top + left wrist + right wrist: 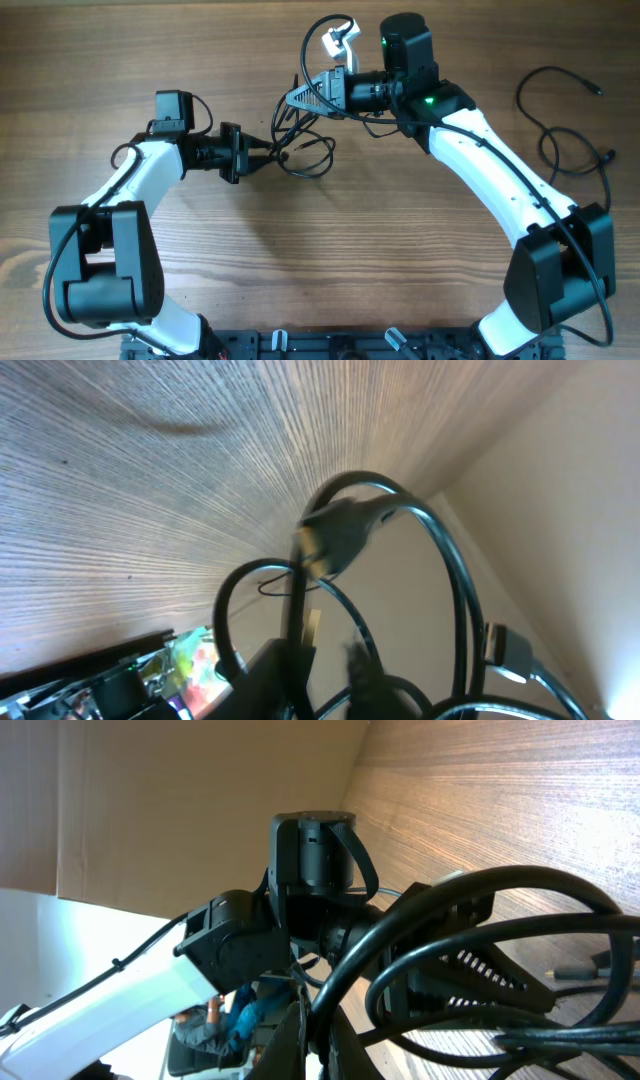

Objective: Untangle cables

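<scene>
The cables [318, 165] form a black knotted bundle at the table's middle back, strung between my two grippers. My left gripper [279, 151] reaches in from the left, jaws nearly together around a strand. In the left wrist view a cord [296, 630] runs between the fingers, one of them blurred, and a plug end [335, 538] hangs above. My right gripper [292, 98] comes from the right and is shut on another strand. In the right wrist view that cable [400, 940] is pinched between the fingers [300, 1040], with loops [520, 885] beyond.
The right arm's own camera lead loops up beside the right wrist. One separate black cable [560, 135] lies loose at the far right of the wooden table [330, 260]. The arm bases stand along the front edge.
</scene>
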Available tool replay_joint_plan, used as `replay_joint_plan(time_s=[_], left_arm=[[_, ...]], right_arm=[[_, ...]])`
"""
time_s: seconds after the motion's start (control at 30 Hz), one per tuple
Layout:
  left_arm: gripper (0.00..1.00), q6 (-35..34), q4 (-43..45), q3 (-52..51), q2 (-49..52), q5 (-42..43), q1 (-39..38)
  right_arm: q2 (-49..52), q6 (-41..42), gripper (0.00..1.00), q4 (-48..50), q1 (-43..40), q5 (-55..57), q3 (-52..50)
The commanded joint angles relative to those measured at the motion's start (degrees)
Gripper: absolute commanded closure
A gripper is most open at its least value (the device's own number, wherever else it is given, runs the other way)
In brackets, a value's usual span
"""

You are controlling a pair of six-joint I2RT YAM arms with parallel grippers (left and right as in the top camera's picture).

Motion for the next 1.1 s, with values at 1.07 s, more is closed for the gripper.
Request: replay_joint_plan(time_s=[1.07], left_arm=[[0.96,17.81,-4.15,-0.22,0.31,-51.36,15.8]], right_arm=[[-0.81,-25.68,0.96,-43.36,-19.41,53.44,-4.0]])
